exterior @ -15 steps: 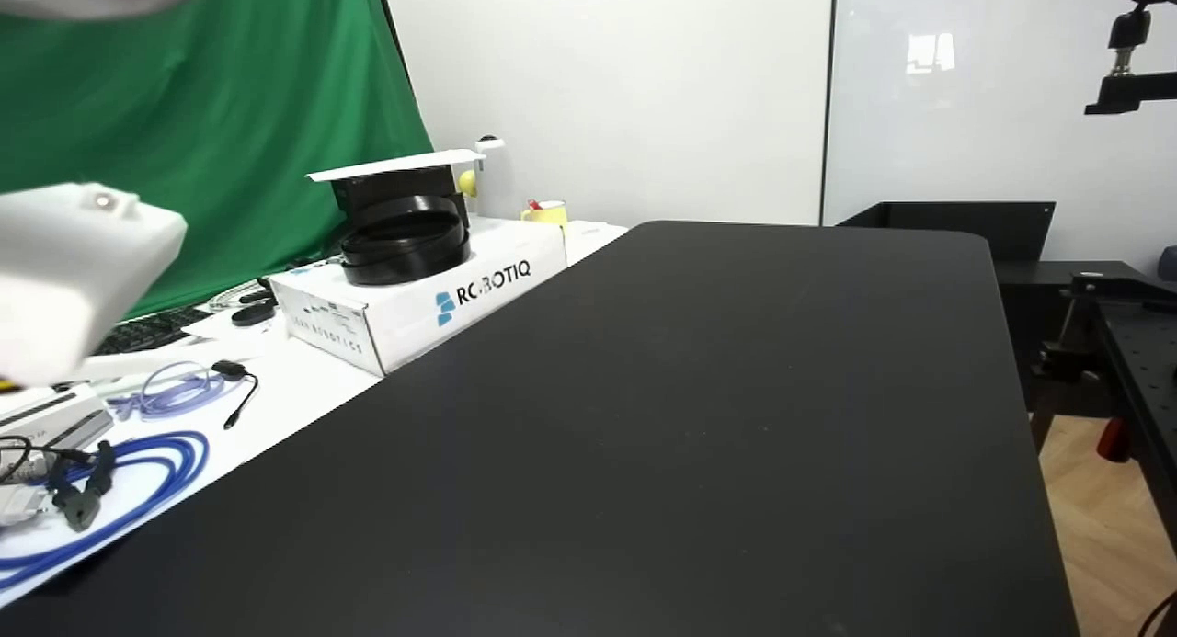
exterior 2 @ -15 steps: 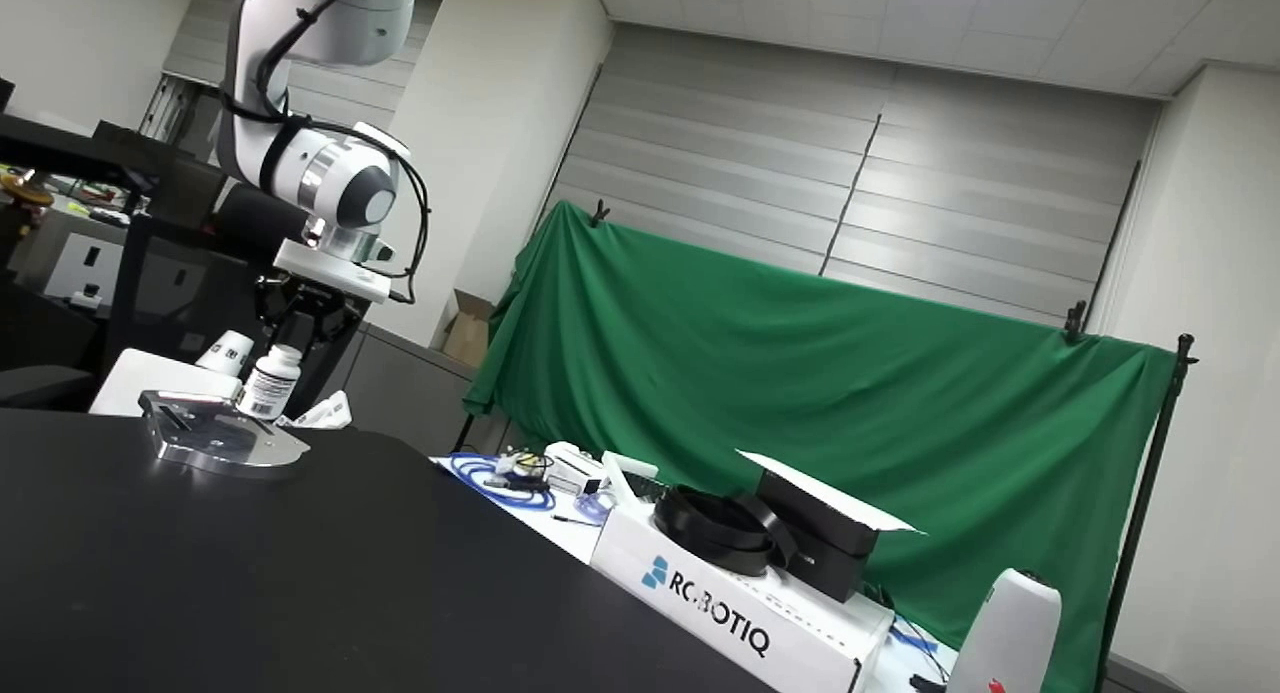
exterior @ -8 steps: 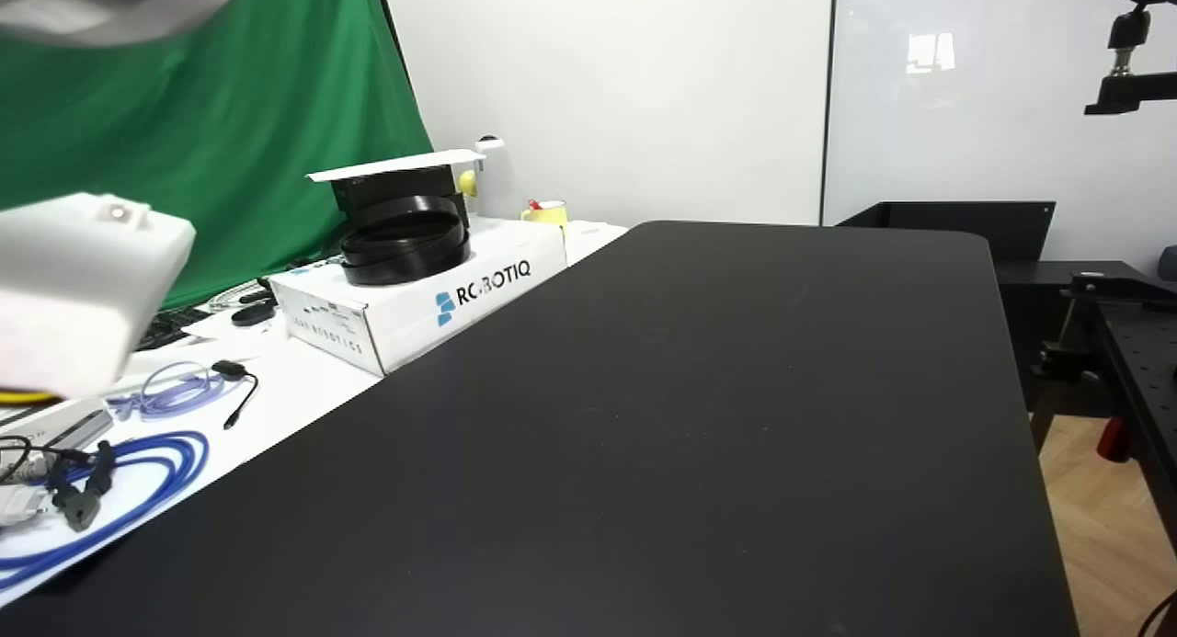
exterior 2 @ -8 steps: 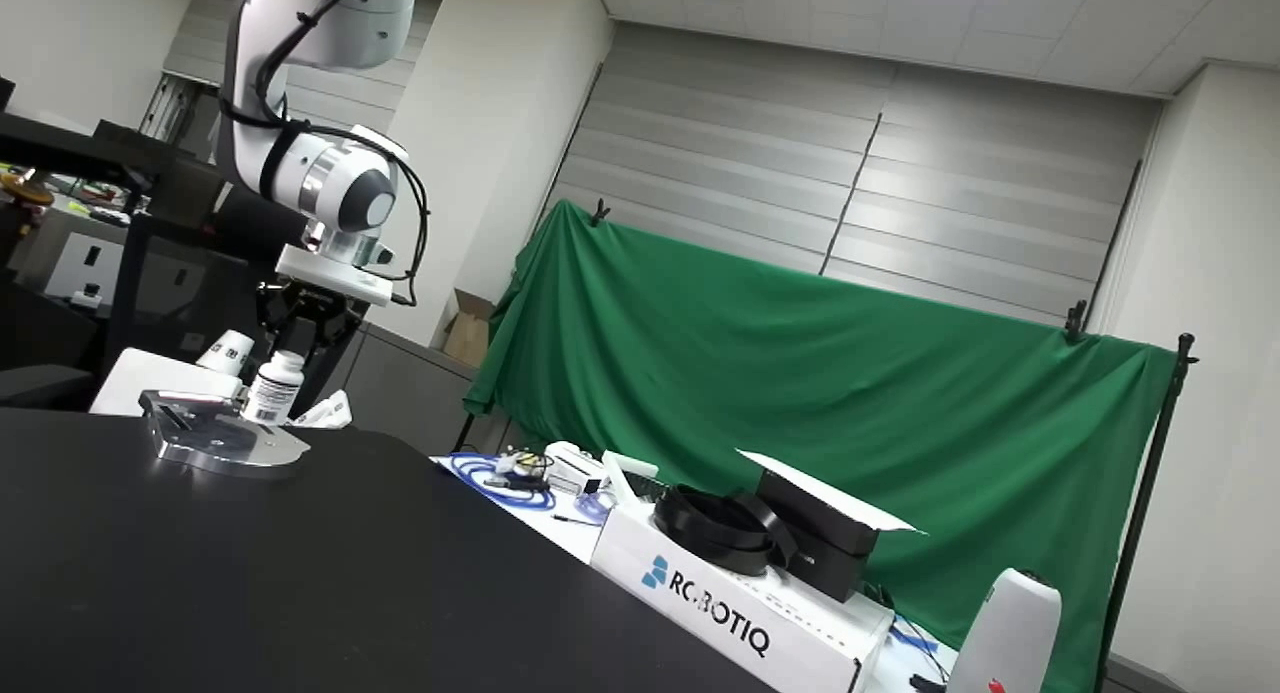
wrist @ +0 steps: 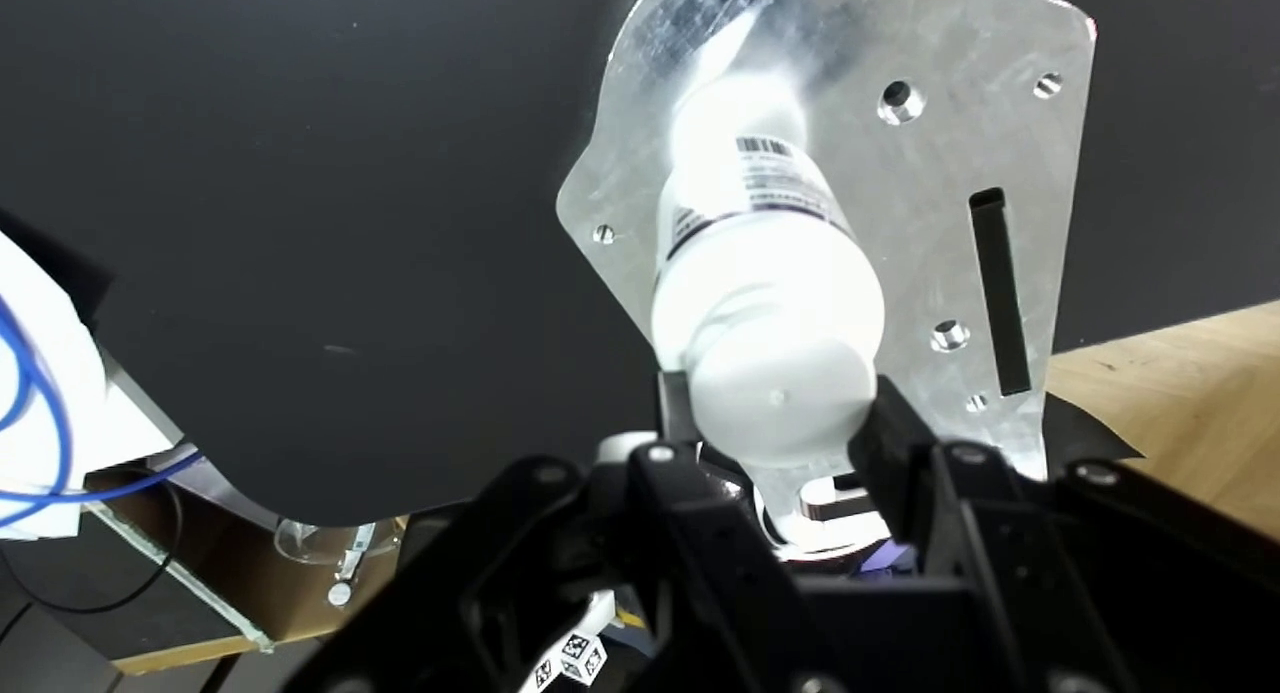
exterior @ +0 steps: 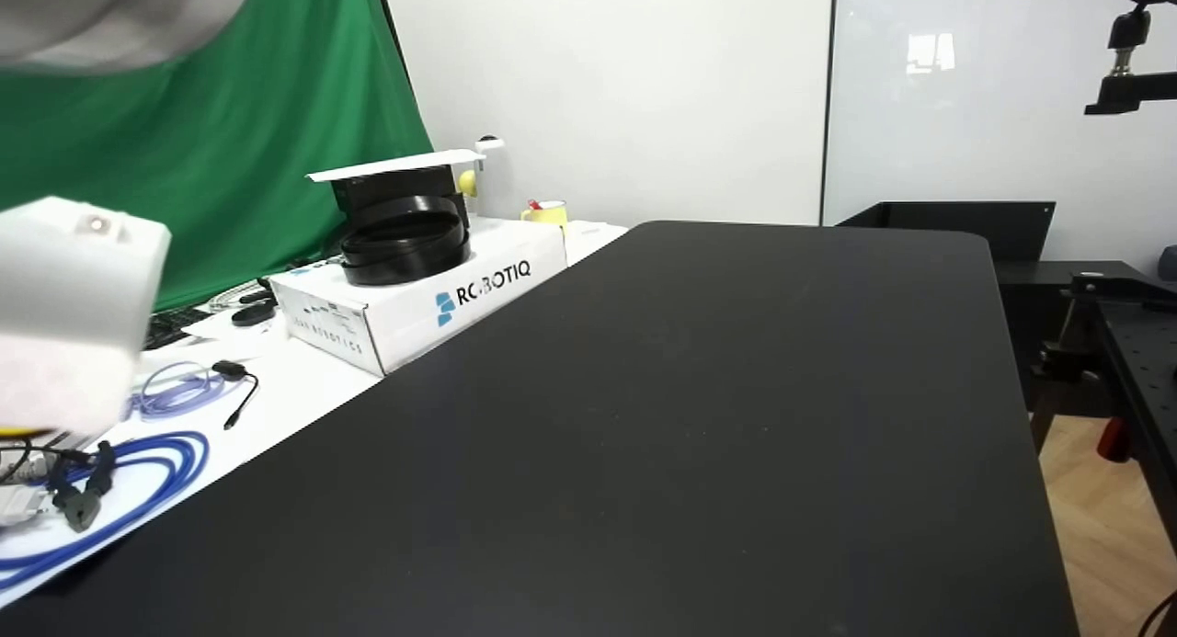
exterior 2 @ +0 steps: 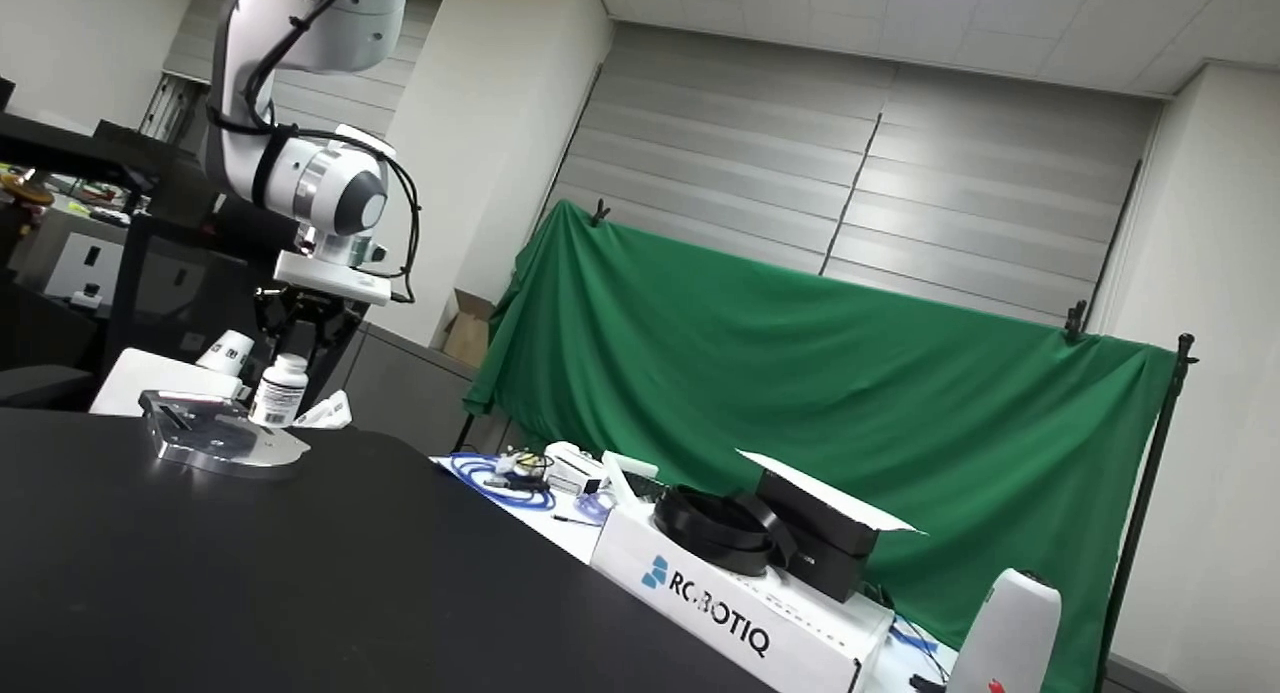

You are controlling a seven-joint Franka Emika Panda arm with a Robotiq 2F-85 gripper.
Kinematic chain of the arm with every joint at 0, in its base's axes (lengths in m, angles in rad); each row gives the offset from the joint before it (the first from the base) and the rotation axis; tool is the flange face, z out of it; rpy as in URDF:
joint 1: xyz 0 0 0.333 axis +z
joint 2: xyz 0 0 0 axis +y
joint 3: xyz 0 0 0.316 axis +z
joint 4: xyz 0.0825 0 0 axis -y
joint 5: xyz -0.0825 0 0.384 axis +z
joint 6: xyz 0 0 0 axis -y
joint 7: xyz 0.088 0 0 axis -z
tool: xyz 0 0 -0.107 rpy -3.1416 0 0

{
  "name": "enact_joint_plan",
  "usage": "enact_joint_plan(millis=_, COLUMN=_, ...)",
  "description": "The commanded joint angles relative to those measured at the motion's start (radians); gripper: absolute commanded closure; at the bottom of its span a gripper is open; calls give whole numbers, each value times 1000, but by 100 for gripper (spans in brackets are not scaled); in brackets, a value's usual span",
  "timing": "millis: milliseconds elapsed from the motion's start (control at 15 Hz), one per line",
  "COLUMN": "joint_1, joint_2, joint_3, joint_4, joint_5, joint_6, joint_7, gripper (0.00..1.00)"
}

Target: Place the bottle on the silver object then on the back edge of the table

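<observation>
The small white bottle (exterior 2: 277, 397) is upright, with a dark band on its label in the wrist view (wrist: 765, 243). My gripper (exterior 2: 296, 349) is shut on its cap from above; the fingertips (wrist: 782, 403) sit on both sides of the cap in the wrist view. The silver object is a flat metal plate with holes and slots (wrist: 930, 193), lying on the black table (exterior 2: 330, 553), also in an exterior view (exterior 2: 225, 445). The bottle's base is at or just above the plate; I cannot tell whether they touch. In an exterior view (exterior: 78, 315) only my white wrist part shows.
A white side table with blue cables (exterior: 165, 472) and a white Robotiq box (exterior: 460, 288) runs along one long side of the black table. Black rings (exterior: 405, 242) sit on the box. White marker pieces (exterior 2: 325, 411) show behind the plate.
The bottle, in my gripper, has moved slightly down and to the right over the plate in an exterior view. The wrist part has lowered a little. The plate has not moved.
</observation>
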Motion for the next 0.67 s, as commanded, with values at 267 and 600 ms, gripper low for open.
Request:
enact_joint_plan(millis=267, joint_1=6, joint_2=22, joint_3=-6, joint_4=-4, joint_5=-19, joint_6=27, joint_7=29, gripper=82)
enact_joint_plan(millis=600, joint_1=4, joint_2=36, joint_3=-5, joint_4=-1, joint_5=-18, joint_6=28, joint_7=27, gripper=82)
